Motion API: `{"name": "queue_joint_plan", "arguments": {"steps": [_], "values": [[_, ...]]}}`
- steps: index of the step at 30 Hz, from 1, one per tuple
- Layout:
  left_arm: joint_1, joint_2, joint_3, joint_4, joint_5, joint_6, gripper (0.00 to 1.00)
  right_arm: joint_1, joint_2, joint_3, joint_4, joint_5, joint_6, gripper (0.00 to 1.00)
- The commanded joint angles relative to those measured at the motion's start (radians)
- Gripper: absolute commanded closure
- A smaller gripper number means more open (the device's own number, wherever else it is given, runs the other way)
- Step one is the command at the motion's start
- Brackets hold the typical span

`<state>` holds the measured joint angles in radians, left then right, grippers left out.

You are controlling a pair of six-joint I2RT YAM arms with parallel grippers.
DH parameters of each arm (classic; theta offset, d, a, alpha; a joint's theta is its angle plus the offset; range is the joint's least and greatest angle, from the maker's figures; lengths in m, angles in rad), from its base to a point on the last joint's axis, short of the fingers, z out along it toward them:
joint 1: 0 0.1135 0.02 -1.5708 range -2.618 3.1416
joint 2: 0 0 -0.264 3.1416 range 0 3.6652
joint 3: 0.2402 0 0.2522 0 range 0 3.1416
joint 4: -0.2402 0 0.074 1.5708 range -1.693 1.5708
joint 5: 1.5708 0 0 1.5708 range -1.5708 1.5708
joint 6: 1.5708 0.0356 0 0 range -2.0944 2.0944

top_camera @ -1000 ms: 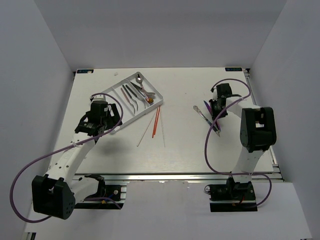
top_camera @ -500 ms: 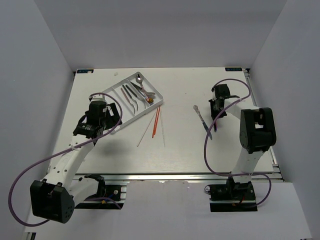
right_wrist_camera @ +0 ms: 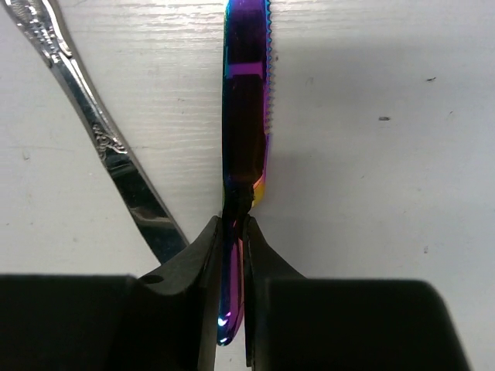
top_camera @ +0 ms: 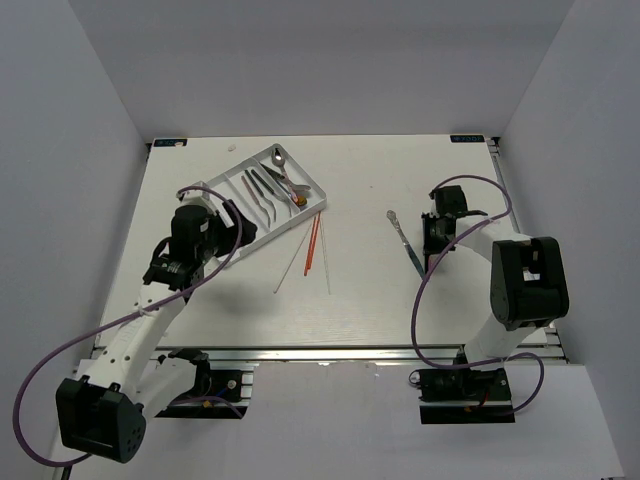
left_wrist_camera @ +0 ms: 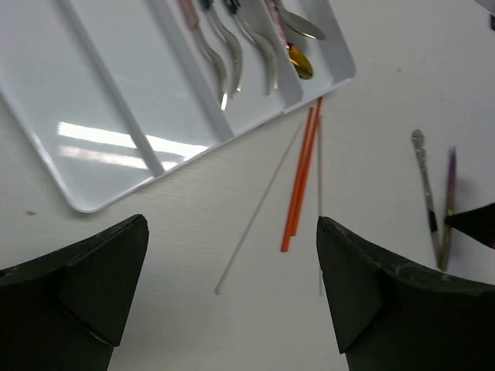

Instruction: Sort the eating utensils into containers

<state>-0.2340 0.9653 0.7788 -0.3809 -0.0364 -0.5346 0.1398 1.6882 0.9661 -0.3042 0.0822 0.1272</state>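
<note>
- The knife (right_wrist_camera: 246,116), iridescent purple-blue, is on the right side of the surface (right_wrist_camera: 371,154), pinched near one end by the right gripper (right_wrist_camera: 234,232), whose jaws are closed narrowly on it.
- Its long axis runs straight out from the fingers. From above it runs nearly straight from far to near.
- I cannot tell whether it rests on the surface or has cleared it.
- A silver handle (right_wrist_camera: 85,116) lies just beside it on the left, apart from the blade.
- The tray (left_wrist_camera: 85,85) is well to the far left, and its compartments seem to slant clearly more than the knife does. The carry therefore looks like a leftward reach with a clear turn.
- Chopsticks (left_wrist_camera: 300,178) lie between the knife and the tray.
- The left gripper (left_wrist_camera: 232,228) hangs wide and empty near the tray's near corner. It is the nearer one to the tray, but the right one has the knife.
</note>
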Motion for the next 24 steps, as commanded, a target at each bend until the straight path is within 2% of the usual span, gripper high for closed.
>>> {"name": "queue_joint_plan", "arguments": {"steps": [1, 8, 10, 13, 17, 19, 24], "values": [[-0.027, -0.010, -0.061, 0.144, 0.148, -0.109, 0.02, 0.001, -0.059, -0.006, 0.025, -0.048, 0.032, 1.00], [-0.152, 0.068, -0.113, 0.341, 0.158, -0.250, 0.02, 0.030, -0.130, -0.018, 0.031, -0.073, 0.045, 1.00], [-0.194, 0.105, -0.127, 0.425, 0.156, -0.275, 0.02, 0.043, -0.145, -0.018, 0.031, -0.160, 0.046, 1.00], [-0.249, 0.145, -0.147, 0.545, 0.132, -0.320, 0.02, 0.099, -0.157, -0.013, 0.037, -0.220, 0.063, 1.00], [-0.332, 0.252, -0.130, 0.695, 0.115, -0.364, 0.02, 0.245, -0.197, -0.026, 0.099, -0.278, 0.123, 1.00], [-0.359, 0.282, -0.110, 0.694, 0.058, -0.364, 0.02, 0.324, -0.206, -0.026, 0.147, -0.320, 0.173, 1.00], [-0.404, 0.340, -0.061, 0.625, -0.033, -0.373, 0.03, 0.463, -0.211, 0.009, 0.214, -0.311, 0.245, 1.00]]}}
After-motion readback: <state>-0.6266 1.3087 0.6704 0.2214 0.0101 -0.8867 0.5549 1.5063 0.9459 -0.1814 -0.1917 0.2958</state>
